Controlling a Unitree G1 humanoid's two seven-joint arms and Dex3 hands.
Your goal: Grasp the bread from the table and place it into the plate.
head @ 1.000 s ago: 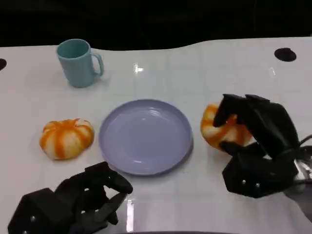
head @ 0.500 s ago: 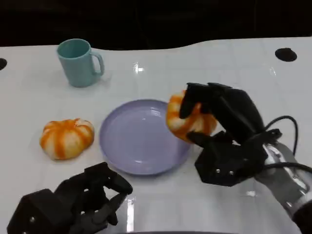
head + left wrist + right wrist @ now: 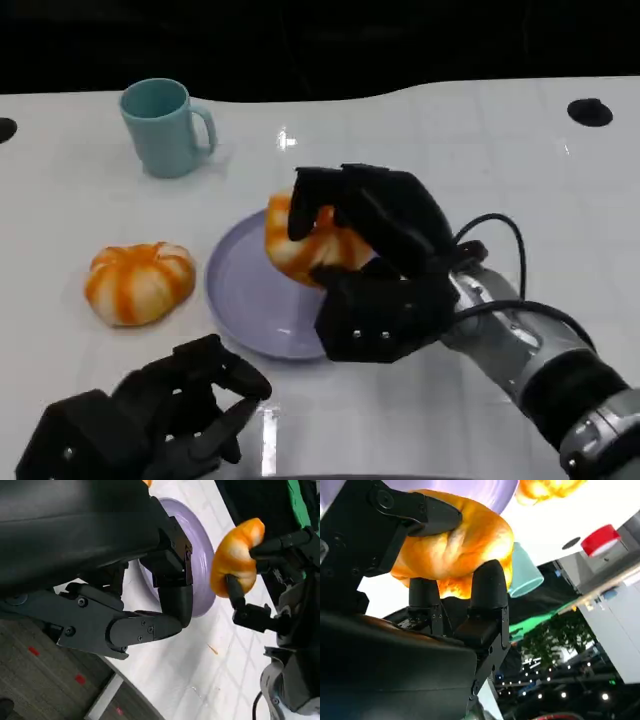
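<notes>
My right hand (image 3: 375, 262) grips an orange, white-striped bread (image 3: 300, 250) and holds it above the right half of the lavender plate (image 3: 240, 290). In the right wrist view the fingers (image 3: 487, 592) wrap the bread (image 3: 465, 545) from both sides. The left wrist view has the held bread (image 3: 235, 557) lifted off the plate (image 3: 197, 565). A second, similar bread (image 3: 138, 281) lies on the white table left of the plate. My left hand (image 3: 150, 415) rests low at the front left, fingers curled, nothing in it.
A teal mug (image 3: 165, 127) stands at the back left, handle to the right. The table's dark far edge runs along the top. A black round mark (image 3: 588, 111) sits at the back right. Open white tabletop lies right of the plate.
My right hand has carried the bread leftward from the table at the plate's right to over the plate. The left hand has stayed put.
</notes>
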